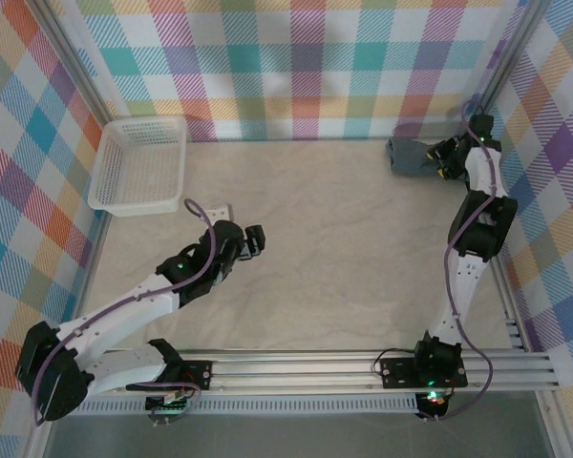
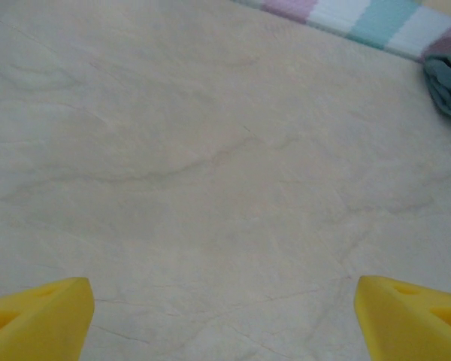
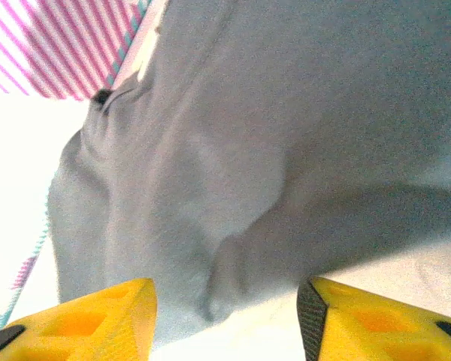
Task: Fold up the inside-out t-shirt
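— Right gripper [image 3: 225, 301]?
— Fingers spread, pinching nothing. The t-shirt [image 3: 233, 135] lies bunched just ahead, in the table's [image 1: 344, 248] two o'clock corner.
— Left gripper [image 2: 225, 301]?
— Fingers spread wide above the tabletop, towards eight o'clock. White basket [image 1: 138, 204] at ten.

White mesh basket [image 1: 138, 164] at the table's [image 1: 344, 239] far-left corner

My workspace is a cream, faintly veined tabletop [image 1: 344, 248], enclosed on three sides by multicoloured plaid-patterned walls [image 1: 296, 67]. A silver aluminium rail [image 1: 315, 367] borders its near edge.
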You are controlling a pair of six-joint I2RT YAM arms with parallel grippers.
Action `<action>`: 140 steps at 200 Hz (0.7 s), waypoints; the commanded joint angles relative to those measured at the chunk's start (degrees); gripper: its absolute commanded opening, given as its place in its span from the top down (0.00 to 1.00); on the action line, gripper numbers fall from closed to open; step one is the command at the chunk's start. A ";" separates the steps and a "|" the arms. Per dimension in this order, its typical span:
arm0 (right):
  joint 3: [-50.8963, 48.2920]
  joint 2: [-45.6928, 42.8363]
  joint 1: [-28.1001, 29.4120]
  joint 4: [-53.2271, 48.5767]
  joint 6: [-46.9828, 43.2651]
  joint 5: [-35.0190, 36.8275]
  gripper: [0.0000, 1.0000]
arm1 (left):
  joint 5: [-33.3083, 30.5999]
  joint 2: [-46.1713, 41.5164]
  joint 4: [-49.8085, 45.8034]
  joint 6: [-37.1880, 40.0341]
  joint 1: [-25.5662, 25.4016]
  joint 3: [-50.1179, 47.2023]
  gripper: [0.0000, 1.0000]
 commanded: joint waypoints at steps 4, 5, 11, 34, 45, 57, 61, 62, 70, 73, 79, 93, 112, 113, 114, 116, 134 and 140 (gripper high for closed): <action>-20.29 -20.95 1.43 5.65 -0.72 -4.20 0.44 | -13.83 -6.90 -1.58 5.13 0.28 -2.63 0.09; -21.84 -21.89 1.49 6.26 -0.73 -4.17 0.44 | -14.08 -7.15 -1.66 5.27 0.30 -2.82 0.09; -28.73 -27.55 2.03 9.49 -1.03 -3.73 0.43 | -17.53 -8.94 -2.06 5.70 0.47 -3.72 0.08; -50.97 -46.85 4.61 16.87 -7.65 1.60 0.36 | -29.67 -15.66 -6.38 4.63 1.47 -7.66 0.00; -61.14 -55.80 6.48 21.52 -11.80 6.07 0.31 | -32.28 -18.35 -4.06 7.46 2.38 -11.16 0.00; -72.75 -64.22 8.45 28.85 -15.95 10.95 0.23 | -31.98 -20.63 -1.93 9.54 4.18 -13.85 0.00; -76.37 -66.61 8.88 31.54 -17.05 12.21 0.21 | -31.19 -21.24 -0.47 10.32 5.01 -14.64 0.00; -77.13 -67.05 8.95 32.12 -17.25 12.57 0.20 | -30.97 -21.35 -0.23 10.68 5.21 -14.85 0.00; -84.01 -71.06 9.30 38.03 -18.29 14.08 0.11 | -28.76 -22.13 1.93 13.50 6.73 -16.50 0.00; -86.55 -72.11 9.38 40.59 -18.65 14.55 0.09 | -27.84 -22.31 2.74 14.89 7.46 -17.11 0.00; -91.39 -74.17 9.81 45.53 -19.07 16.68 0.04 | -25.97 -22.39 4.75 17.42 8.81 -18.20 0.00; -99.90 -75.23 10.54 56.40 -21.49 20.37 0.00 | -21.91 -21.49 9.36 21.63 12.31 -20.66 0.00; -104.29 -69.20 11.77 66.67 -26.51 20.59 0.00 | -13.26 -18.63 19.96 27.15 18.26 -25.06 0.00; -104.22 -68.74 11.76 67.09 -26.59 20.31 0.00 | -12.56 -18.47 20.66 27.49 18.60 -25.37 0.00; -104.19 -68.29 11.84 67.43 -26.63 20.09 0.00 | -11.86 -18.16 21.41 27.80 18.95 -25.62 0.00; -104.17 -67.29 11.86 68.17 -26.70 19.70 0.00 | -10.57 -17.74 22.96 28.33 19.65 -26.20 0.00; -103.97 -60.50 13.56 79.84 -29.94 15.76 0.00 | 2.27 -12.26 37.35 31.37 26.51 -30.62 0.00; -104.40 -58.11 15.02 84.28 -32.75 16.55 0.00 | 6.45 -9.63 41.34 31.45 28.89 -31.20 0.00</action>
